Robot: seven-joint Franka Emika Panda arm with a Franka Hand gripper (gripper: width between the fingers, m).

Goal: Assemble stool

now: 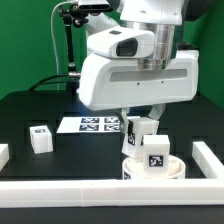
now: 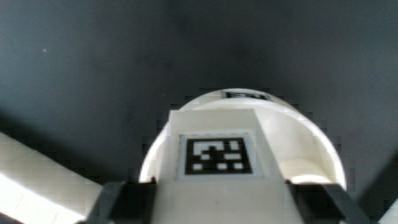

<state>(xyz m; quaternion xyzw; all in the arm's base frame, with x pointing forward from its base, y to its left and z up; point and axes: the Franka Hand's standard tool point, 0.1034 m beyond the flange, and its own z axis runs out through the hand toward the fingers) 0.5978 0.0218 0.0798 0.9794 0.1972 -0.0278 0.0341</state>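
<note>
My gripper (image 1: 140, 122) is shut on a white stool leg (image 1: 141, 129), a small block with a tag, held just above the round white seat (image 1: 150, 170) near the table's front edge. A second tagged leg (image 1: 157, 150) stands on the seat, right beside the held one. A third leg (image 1: 41, 138) lies loose on the black table at the exterior view's left. In the wrist view the held leg (image 2: 222, 140) fills the middle between the dark fingers (image 2: 125, 203) of my gripper (image 2: 231, 205), its tag facing the camera. The seat shows behind it there.
The marker board (image 1: 98, 124) lies flat behind the gripper. A long white rail (image 1: 100, 192) edges the table's front, with a shorter stretch (image 1: 206, 156) at the exterior view's right; part of the rail (image 2: 39, 185) shows in the wrist view.
</note>
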